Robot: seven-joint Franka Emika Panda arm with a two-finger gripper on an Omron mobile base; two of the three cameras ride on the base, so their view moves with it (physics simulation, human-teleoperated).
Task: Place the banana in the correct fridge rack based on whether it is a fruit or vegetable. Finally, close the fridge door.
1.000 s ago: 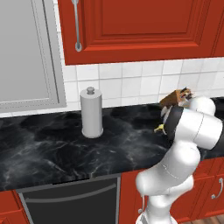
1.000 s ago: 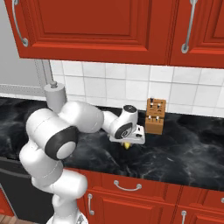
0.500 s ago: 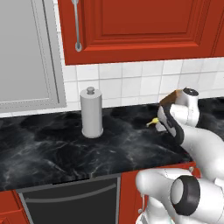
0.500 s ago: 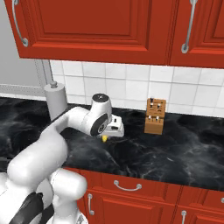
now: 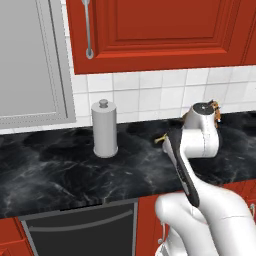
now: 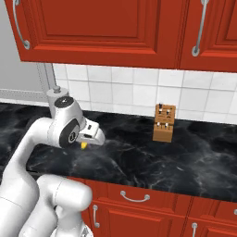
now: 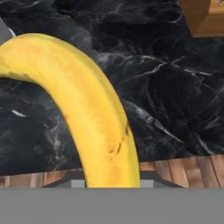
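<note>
the gripper (image 6: 88,138) is hanging above the black marble counter (image 6: 139,152), and the banana (image 7: 87,113) is sitting in it, clear of the stone. in the hand view the banana is filling the middle of the picture as a broad yellow arc, curving from the upper left down to the bottom edge, with a few small brown flecks on its skin; the finger tips themselves are hidden behind it, so how wide the jaws are standing cannot be read, only that the fruit is lying between them. the right base view is giving much less of the fruit: just a small yellow end (image 6: 84,145) is poking out beneath the white hand. the left base view is showing only a thin yellowish tip (image 5: 161,139) sticking out to the left of the wrist. a wooden knife block (image 6: 164,123) is standing upright on the counter near the tiled wall, well apart from the gripper in the right base view, and its corner (image 7: 203,17) is cutting into the top right of the hand view. the left base view is adding a grey canister (image 5: 104,128) standing upright on the counter, well to the left of the hand.
</note>
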